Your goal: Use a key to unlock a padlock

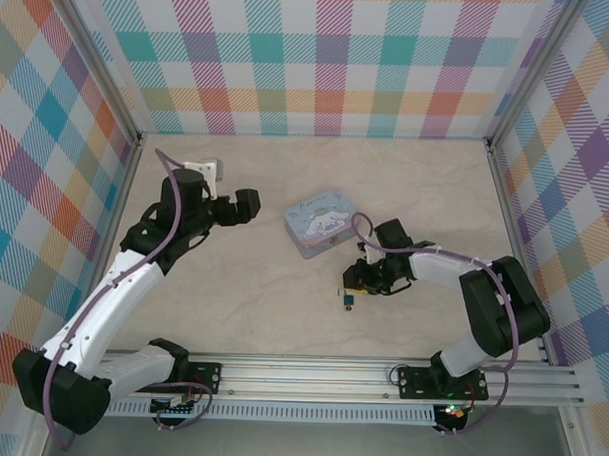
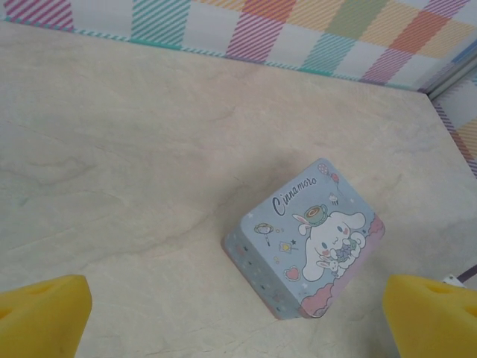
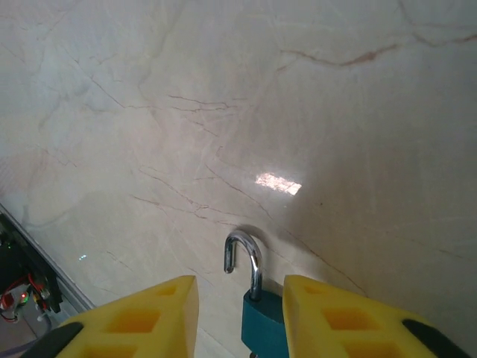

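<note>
Blue-bodied padlock point(image 3: 264, 324) is lying between the right gripper's point(image 3: 240, 298) parted, unclamped fingers, its shackle pointing straight ahead.

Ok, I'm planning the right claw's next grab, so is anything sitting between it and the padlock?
Nothing visible does. The padlock lies between the right claw's yellow fingers, shackle pointing away from the wrist. Only bare table separates its blue body from one finger.
</note>
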Robot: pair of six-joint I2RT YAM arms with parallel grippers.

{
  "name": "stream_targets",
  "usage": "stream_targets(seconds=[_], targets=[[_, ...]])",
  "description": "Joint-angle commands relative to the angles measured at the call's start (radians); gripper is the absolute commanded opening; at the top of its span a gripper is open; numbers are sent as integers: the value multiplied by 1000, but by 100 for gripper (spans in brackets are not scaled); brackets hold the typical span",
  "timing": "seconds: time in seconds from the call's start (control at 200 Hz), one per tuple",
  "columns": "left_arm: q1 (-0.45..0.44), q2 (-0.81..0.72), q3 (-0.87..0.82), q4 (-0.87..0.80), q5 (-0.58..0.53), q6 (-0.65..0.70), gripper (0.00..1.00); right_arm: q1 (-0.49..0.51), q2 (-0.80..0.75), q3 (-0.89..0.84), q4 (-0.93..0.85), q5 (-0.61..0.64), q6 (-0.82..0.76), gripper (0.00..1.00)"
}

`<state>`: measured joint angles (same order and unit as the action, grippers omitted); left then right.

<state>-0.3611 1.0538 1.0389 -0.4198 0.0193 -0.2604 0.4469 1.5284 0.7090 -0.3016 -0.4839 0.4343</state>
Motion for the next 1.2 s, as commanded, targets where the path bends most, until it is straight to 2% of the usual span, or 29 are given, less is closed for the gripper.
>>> stream_targets(seconds=[0.0,0.21,0.425,0.51,0.57,0.705,0.85,0.97,1.08,1.195], targets=[[4,-53,-19,-12,-79,28,100,3,-102,55,-109,112,-42,39],[4,-181,-112,36,-290,35,100,-33,-358,79,-204,378,-117,52],[5,-218,-201,33,-469,21,100,-138,-556,-13,-80,588,-209,72],[5,-210,-245,63,-478,66,100,-187,-591,-63,-10,649,-238,86],[5,-217,-294,110,-484,100,100,-225,-609,-110,66,648,-267,100],[10,-218,-402,234,-545,113,100,-302,-616,-213,247,619,-338,100],[30,-188,-470,328,-570,108,100,-395,-555,-306,480,558,-363,100],[61,-134,-517,422,-558,106,100,-455,-454,-379,730,482,-356,100],[92,-81,-546,515,-526,114,100,-461,-320,-414,966,442,-385,99],[127,-11,-578,654,-496,144,100,-467,-207,-402,1129,392,-415,100]])
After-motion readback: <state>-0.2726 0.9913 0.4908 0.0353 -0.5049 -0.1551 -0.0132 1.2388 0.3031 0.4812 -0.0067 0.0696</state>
